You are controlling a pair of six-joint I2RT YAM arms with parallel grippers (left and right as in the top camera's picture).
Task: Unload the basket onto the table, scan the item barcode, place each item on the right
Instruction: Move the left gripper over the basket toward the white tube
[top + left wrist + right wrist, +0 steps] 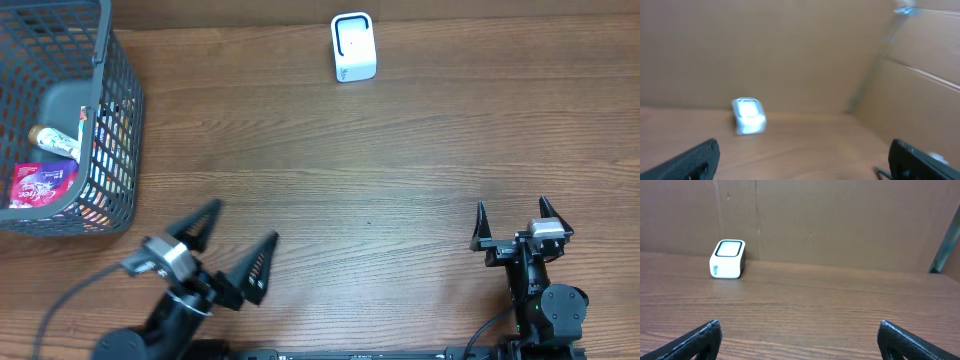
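A small white barcode scanner (352, 46) stands at the table's far edge, also seen in the left wrist view as a blurred white box (748, 116) and in the right wrist view (727, 259). Packaged items lie in a grey wire basket (118, 120) at the far left: a pink packet (42, 185) and a tube-like item (52, 139). My left gripper (240, 236) is open over bare wood near the front left, empty. My right gripper (511, 215) is open near the front right, empty.
A brown cardboard wall (840, 220) rises behind the table's far edge. A metal post (870, 70) stands at the wall's corner on the right.
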